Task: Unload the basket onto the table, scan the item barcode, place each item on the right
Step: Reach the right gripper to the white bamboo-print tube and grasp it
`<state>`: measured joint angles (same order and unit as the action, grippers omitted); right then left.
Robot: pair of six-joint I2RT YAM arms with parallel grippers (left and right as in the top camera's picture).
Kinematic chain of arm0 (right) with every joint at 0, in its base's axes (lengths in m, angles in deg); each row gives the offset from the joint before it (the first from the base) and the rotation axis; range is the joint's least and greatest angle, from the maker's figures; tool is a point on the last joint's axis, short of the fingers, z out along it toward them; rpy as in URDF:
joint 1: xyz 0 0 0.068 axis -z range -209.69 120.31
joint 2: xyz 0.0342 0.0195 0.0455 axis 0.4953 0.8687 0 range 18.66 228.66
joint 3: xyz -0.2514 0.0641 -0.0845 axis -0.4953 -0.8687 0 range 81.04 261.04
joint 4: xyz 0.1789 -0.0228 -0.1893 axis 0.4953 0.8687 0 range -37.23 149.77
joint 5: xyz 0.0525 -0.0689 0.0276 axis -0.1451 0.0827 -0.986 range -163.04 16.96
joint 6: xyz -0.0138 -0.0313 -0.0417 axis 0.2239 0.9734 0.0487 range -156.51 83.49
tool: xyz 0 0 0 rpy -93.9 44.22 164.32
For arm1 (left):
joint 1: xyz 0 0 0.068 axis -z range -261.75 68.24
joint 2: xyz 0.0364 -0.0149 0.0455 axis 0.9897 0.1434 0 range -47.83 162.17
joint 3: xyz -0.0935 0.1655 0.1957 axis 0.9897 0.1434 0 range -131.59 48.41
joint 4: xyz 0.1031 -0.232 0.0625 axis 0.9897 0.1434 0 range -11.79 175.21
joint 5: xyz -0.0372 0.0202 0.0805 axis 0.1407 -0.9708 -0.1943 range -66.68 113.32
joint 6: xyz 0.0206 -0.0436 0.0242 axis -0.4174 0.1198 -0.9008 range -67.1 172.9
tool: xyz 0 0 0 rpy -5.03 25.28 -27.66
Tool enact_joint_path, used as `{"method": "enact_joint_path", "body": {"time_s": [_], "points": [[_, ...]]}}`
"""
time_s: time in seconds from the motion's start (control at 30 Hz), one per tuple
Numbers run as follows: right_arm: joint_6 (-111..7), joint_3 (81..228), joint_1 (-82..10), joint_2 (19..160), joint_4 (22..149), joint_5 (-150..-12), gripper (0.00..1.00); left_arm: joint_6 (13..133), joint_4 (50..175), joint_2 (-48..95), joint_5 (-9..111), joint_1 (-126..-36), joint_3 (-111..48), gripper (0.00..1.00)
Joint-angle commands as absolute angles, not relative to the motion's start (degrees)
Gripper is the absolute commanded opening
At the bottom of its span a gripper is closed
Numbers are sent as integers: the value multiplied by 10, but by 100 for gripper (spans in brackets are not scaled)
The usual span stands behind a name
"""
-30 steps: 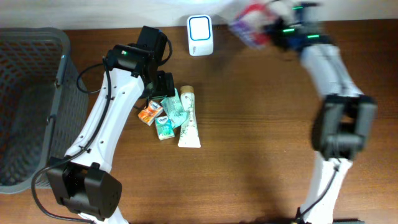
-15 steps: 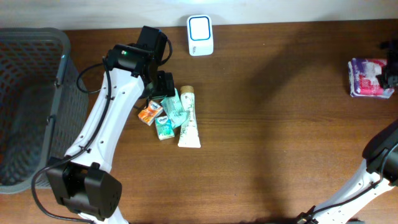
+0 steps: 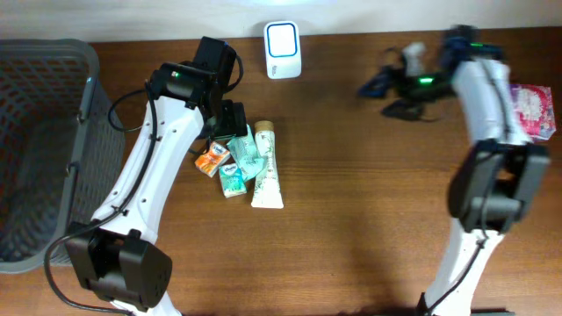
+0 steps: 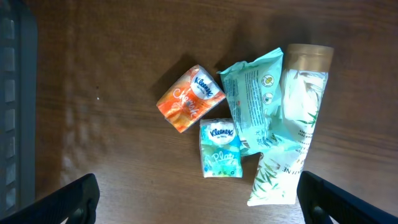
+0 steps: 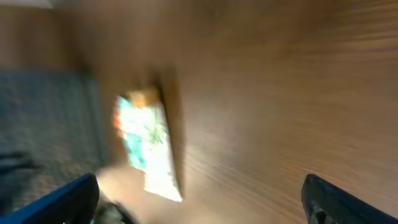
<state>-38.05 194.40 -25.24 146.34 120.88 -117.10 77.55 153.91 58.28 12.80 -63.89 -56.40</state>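
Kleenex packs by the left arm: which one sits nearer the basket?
The orange Kleenex pack. It lies on the side toward the grey basket, while the teal Kleenex pack sits farther from it, beside the tube.

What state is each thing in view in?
Left pincer, open, empty.
Right pincer, open, empty.
Pink pack, lying loose, far right.
Tube, lying flat, cap on.
Wipes, flat, touching the tube.
Scanner, untouched.

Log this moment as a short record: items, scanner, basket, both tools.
scanner: white, far edge
pile: orange pack, green pack, wipes, tube, lying together
pink pack: alone, right edge
basket: far left
left tool: open, above pile, empty
right tool: open, empty, view blurred
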Motion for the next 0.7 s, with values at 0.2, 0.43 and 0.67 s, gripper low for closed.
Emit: {"method": "enact_joint_path", "body": {"time_s": [0.2,0.43,0.67], "points": [[-493,1945,-492,1458,1114,-1005,95,768,1539,571,130,-639,-570,99],[-536,1940,-543,1505,1080,-981,78,768,1540,571,130,-639,-570,99],[-555,1933,-559,1561,1060,-955,64,768,1540,571,130,-640,-570,99]]}}
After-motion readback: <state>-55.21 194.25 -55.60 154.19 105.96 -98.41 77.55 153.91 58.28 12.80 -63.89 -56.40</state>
